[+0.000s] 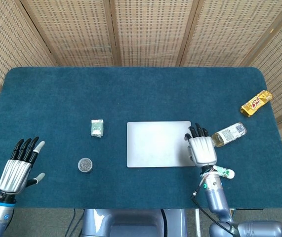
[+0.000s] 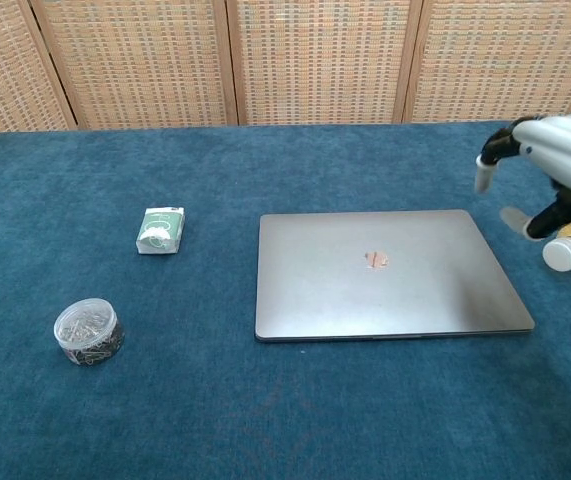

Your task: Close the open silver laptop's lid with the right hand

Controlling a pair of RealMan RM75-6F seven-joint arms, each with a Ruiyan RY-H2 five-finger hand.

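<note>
Silver and flat, the laptop (image 1: 159, 143) lies near the middle of the blue-carpeted bench (image 1: 131, 89) with its lid fully down on the base; in the chest view the lid shows its small logo in the centre and no gap along the front edge. The right hand (image 1: 202, 148) is above the bench just off the laptop's right edge, palm down with its fingers (image 1: 196, 131) spread and pointing away from the robot, holding nothing; in the chest view it (image 2: 555, 160) sits raised at the right border of the picture, clear of the lid, with the fingers loosely apart. Just to the right of that hand lies a small clear bottle (image 1: 228, 135) of yellowish liquid on its side, its white cap (image 2: 558, 255) pointing toward the hand, and nearer the robot a small white and green tube-like thing (image 1: 222, 172) lies beside the right wrist. A gold snack wrapper (image 1: 256, 103) sits well apart near the bench's far right edge. Left of the laptop, a small green and white packet (image 1: 97, 128) lies flat, and nearer the robot a round clear tub of metal clips (image 1: 85, 165) stands on the cloth. The left hand (image 1: 16, 168) hovers at the near left corner of the bench, fingers straight and spread, empty, well apart from everything else. Woven cane screens (image 1: 145, 29) stand behind the bench.
</note>
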